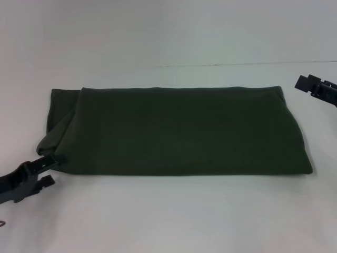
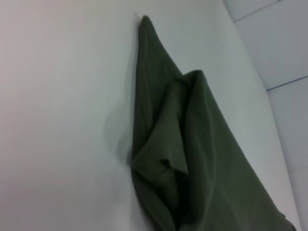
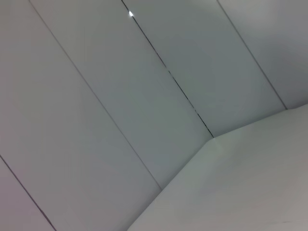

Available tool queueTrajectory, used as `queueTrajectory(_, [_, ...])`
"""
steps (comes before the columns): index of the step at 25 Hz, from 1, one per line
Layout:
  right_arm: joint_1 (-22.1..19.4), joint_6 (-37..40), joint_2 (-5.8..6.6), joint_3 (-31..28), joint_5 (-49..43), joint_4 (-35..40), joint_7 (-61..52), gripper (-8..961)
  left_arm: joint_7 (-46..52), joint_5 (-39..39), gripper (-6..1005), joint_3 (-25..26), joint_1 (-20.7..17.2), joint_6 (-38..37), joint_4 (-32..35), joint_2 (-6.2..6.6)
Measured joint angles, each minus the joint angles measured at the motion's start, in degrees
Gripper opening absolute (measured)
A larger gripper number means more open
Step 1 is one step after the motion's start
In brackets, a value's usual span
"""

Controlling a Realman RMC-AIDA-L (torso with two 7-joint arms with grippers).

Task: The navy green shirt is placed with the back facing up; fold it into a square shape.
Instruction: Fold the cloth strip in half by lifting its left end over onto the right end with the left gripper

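The navy green shirt (image 1: 179, 132) lies on the white table (image 1: 168, 216) as a long flat rectangle running left to right, plain side up. Its left end is rumpled, with a sleeve fold bunched at the near left corner (image 2: 168, 159). My left gripper (image 1: 55, 168) is low at that corner and open. One finger (image 1: 52, 158) touches the cloth edge and the other (image 1: 46, 182) is over bare table. My right gripper (image 1: 300, 84) hovers just beyond the shirt's far right corner, apart from the cloth.
A white wall (image 1: 168, 31) rises behind the table. The right wrist view holds only wall panels (image 3: 120, 96) and a strip of table (image 3: 250, 187).
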State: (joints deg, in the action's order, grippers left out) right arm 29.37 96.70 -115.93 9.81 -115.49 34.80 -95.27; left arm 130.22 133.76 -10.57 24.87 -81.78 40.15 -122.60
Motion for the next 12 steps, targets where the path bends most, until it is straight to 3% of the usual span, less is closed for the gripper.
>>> queueTrajectory(12, [-0.7,0.4,0.20,0.0,1.7,0.0,0.0,904,0.0,0.7,910,-1.5,2.2,4.5,-3.0,0.78])
